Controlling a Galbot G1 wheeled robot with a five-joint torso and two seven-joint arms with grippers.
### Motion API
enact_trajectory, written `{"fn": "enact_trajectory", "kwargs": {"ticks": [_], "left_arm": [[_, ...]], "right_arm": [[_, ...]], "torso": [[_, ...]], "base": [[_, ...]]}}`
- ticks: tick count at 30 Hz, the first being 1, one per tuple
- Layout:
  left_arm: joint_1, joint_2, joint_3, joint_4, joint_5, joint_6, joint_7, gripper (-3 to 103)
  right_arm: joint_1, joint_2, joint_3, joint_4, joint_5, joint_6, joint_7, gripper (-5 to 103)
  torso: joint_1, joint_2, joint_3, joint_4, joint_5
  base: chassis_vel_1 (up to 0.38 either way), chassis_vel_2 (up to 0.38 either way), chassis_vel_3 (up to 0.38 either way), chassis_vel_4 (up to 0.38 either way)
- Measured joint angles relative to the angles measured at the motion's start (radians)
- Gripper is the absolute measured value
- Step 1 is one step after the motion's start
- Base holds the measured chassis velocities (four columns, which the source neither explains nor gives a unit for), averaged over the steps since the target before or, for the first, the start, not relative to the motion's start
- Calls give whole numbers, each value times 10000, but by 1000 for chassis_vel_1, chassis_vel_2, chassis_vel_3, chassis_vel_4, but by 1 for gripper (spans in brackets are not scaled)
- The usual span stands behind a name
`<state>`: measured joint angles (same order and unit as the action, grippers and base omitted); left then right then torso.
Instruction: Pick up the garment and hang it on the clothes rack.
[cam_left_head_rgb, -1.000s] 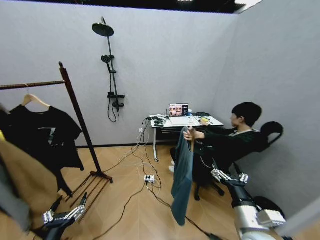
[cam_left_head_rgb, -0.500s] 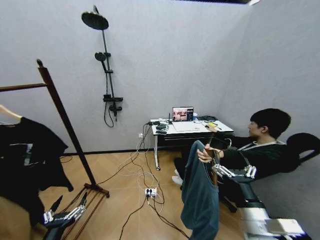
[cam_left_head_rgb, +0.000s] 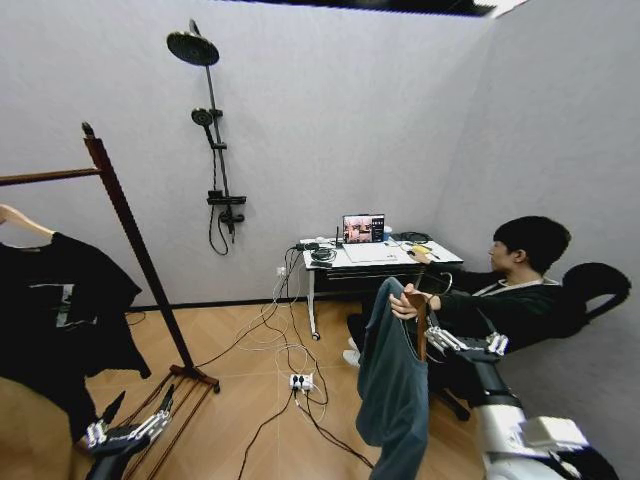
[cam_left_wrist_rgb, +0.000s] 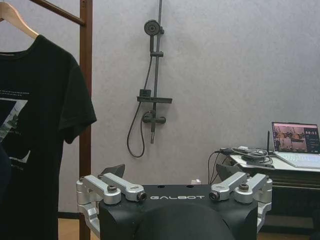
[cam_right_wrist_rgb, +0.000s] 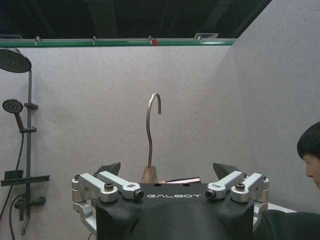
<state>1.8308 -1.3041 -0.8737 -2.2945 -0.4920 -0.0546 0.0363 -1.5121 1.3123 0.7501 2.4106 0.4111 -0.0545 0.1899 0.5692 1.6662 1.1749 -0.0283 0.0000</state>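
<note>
Grey walls all round, wood floor (cam_left_head_rgb: 250, 400) with cables, and a desk (cam_left_head_rgb: 385, 258) with a laptop (cam_left_head_rgb: 361, 228) at the back, beyond the right end effector (cam_left_head_rgb: 432, 335). That end effector's fingers are spread wide with the hanger's hook (cam_right_wrist_rgb: 152, 125) rising between them; a person's hand (cam_left_head_rgb: 406, 300) holds the garment (cam_left_head_rgb: 392, 385) just above it. The left end effector (cam_left_head_rgb: 140, 410) is low, fingers wide, nothing in it. The clothes rack (cam_left_head_rgb: 125, 225) stands just behind it with a black T-shirt (cam_left_head_rgb: 60, 310) hanging there.

The garment (cam_left_head_rgb: 393, 385) ran off the head view's lower edge; the clothes rack (cam_left_head_rgb: 120, 215) was cut at its left edge.
</note>
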Motion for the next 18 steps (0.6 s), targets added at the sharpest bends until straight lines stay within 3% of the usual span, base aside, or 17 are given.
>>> {"fn": "enact_trajectory", "kwargs": {"ticks": [10, 18], "left_arm": [[0, 0, 0, 0, 0, 0, 0, 100], [0, 0, 0, 0, -1, 0, 0, 100]], "right_arm": [[610, -188, -236, -700, 350, -294, -95, 101], [694, -227, -221, -769, 281, -261, -113, 75]], "torso": [[-5, 1, -2, 0, -1], [-4, 2, -2, 0, -1]], "base": [[0, 0, 0, 0], [0, 0, 0, 0]]}}
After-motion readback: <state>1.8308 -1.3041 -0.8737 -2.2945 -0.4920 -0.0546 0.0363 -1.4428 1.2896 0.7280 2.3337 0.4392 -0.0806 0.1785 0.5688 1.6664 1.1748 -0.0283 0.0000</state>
